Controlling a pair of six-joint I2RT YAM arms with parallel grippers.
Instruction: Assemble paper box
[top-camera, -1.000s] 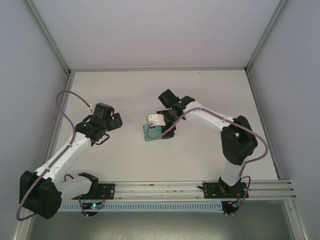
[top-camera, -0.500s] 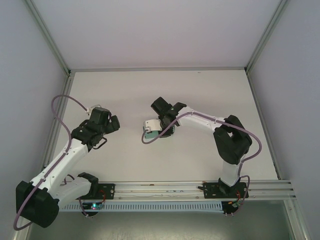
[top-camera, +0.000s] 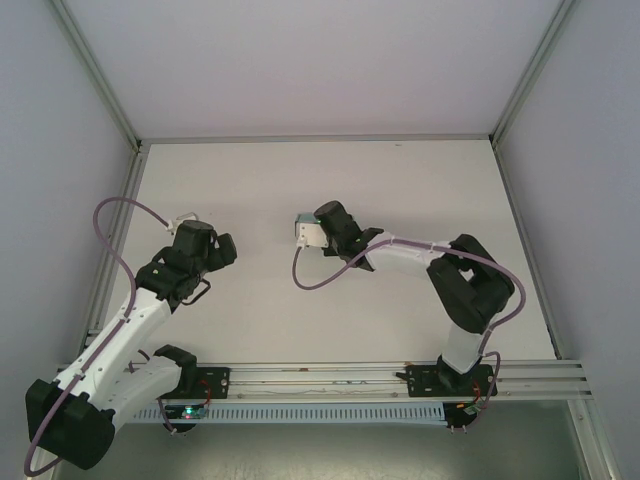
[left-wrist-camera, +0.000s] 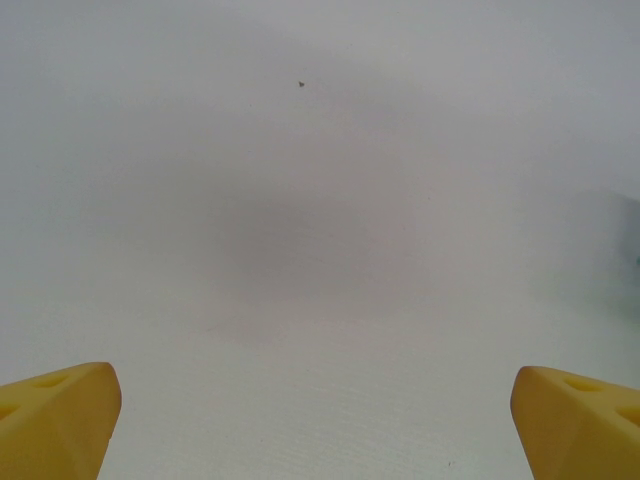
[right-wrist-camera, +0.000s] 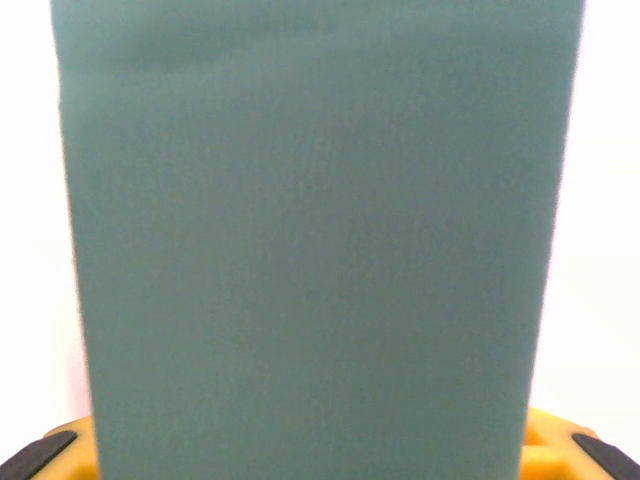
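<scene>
The right gripper (right-wrist-camera: 312, 452) clamps the teal-green thin-card paper box (right-wrist-camera: 310, 240); the left gripper (left-wrist-camera: 320, 425) stands wide open. A light, square grip would avoid buckling.

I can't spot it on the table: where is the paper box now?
The paper box is gripped in the jaws of the right gripper, near the middle of the table in the top view.

Top camera overhead, facing table (top-camera: 300, 330); wrist cameras close.

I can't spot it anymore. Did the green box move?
Yes. The box, gripped by the right end effector, went farther from the front rail.
</scene>
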